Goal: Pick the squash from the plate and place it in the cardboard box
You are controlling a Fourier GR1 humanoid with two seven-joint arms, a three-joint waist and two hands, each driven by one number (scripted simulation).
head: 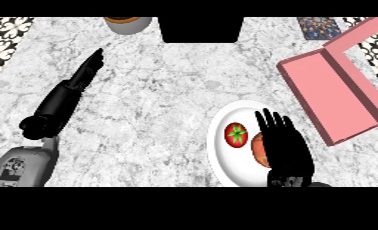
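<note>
We note a white plate (221, 164) carrying a tomato (236, 135). Just right of the tomato lies the orange squash (257, 150), mostly covered by the right hand (286, 146). Its fingers are straight and spread, holding nothing. Pink cardboard box (332, 99), open, right of the plate. Left hand (74, 86) well left of the plate, fingers straight, empty.

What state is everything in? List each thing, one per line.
cardboard box: open, lid folded back.
plate: holds squash and tomato.
squash: on the plate, partly hidden under the right hand.
tomato: on the plate, stem end up.
right hand: open, fingers straight, above the squash.
left hand: open, fingers straight, at the view's left.
</note>
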